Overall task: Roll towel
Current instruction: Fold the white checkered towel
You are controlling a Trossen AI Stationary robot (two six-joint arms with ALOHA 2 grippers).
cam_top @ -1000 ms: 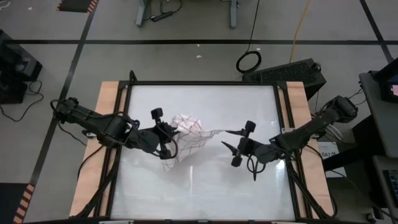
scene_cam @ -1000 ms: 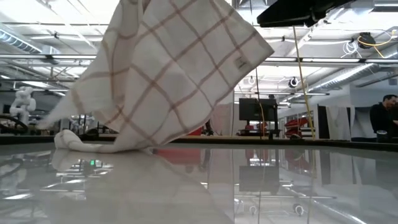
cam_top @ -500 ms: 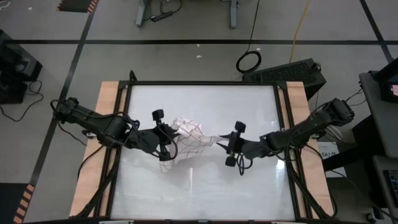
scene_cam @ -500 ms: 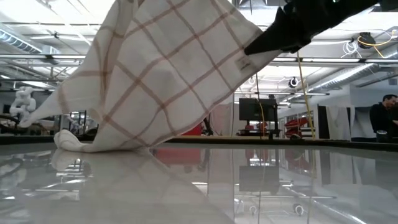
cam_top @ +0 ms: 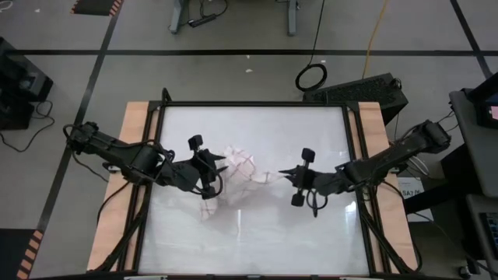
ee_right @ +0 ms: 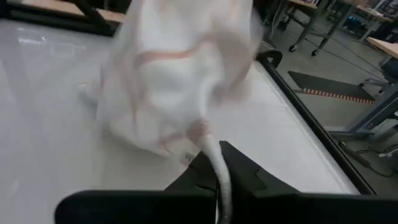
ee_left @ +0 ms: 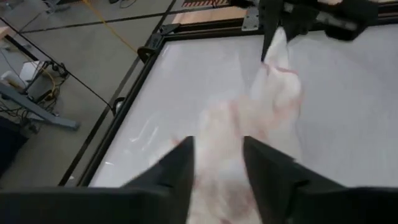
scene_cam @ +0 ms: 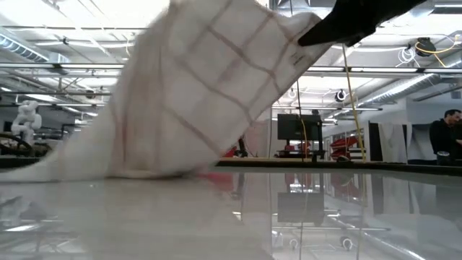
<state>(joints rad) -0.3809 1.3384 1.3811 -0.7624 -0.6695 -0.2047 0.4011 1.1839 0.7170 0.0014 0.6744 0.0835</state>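
Observation:
The towel [cam_top: 237, 167], white with thin red-brown grid lines, is bunched at the table's middle. In the low view the towel [scene_cam: 202, 94] slopes down from its raised right corner to a lower edge [scene_cam: 137, 173] on the tabletop. My right gripper [cam_top: 282, 173] is just right of it, shut on that corner. My left gripper [cam_top: 218, 173] stands at the towel's left side with its fingers apart. In the left wrist view blurred cloth [ee_left: 217, 186] shows in the gap between them. Whether it touches them I cannot tell. My right gripper pinches the towel's right corner [ee_right: 211, 149] between its two fingers, near the small label [scene_cam: 296, 56]. It comes from the table's right, slanting slightly down. The corner is held clear above the table and the cloth slopes away from it to the tabletop.
The white tabletop [cam_top: 257, 233] has a dark frame and wooden side boards [cam_top: 132, 155]. A keyboard [cam_top: 358, 87] and a cable coil [cam_top: 311, 76] lie beyond the far right corner. A person [scene_cam: 449, 141] is far off in the room.
My right gripper moved left to the towel, shut on its right corner and drew back a little to the right. My left gripper has opened and let go. The towel's left upper part has dropped toward the table, while the right corner stays raised.

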